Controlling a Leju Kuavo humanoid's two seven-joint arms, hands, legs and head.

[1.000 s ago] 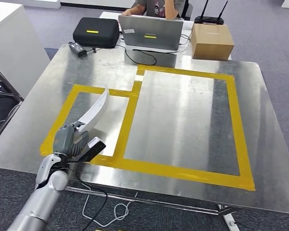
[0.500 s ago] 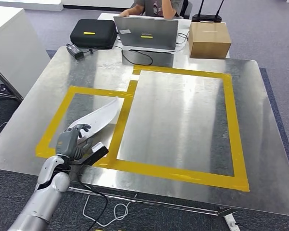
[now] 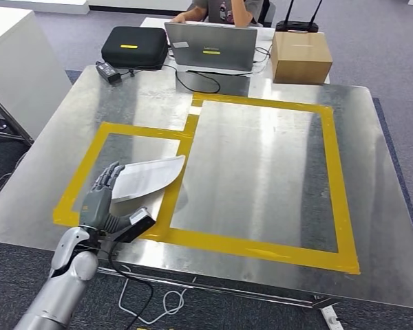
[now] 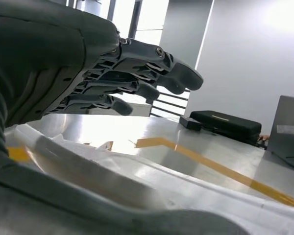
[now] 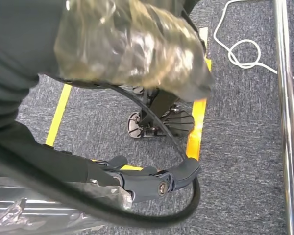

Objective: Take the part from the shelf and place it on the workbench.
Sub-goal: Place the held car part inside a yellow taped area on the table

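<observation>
On my head feed, the left hand (image 3: 98,199) hovers low over the near-left corner of the metal desk (image 3: 277,165), its fingers (image 3: 109,176) stretched out straight and apart, holding nothing. The white curved part (image 3: 148,177) lies flat on the desk inside the smaller yellow tape rectangle (image 3: 96,152), between the open fingers and the thumb; its pointed end reaches the tape strip that divides the small rectangle from the larger yellow tape rectangle (image 3: 333,172). I cannot tell from above whether the fingertips touch the part's near edge.

My left wrist feed shows the same fingers (image 4: 145,73) extended above the desk surface, with a pale edge of the part (image 4: 83,166) running beneath them and a clear gap of light between the two.

On the right wrist feed, the right hand (image 5: 153,183) hangs down over grey carpet (image 5: 241,127), its dark fingers lying nearly straight with nothing in them. A white cable (image 5: 245,54) loops on the carpet beside a chrome rail (image 5: 284,112).

At the far side of the desk I see a black case (image 3: 134,46), a grey laptop (image 3: 212,47), a cardboard box (image 3: 300,58) and a person (image 3: 222,9) seated behind them.
</observation>
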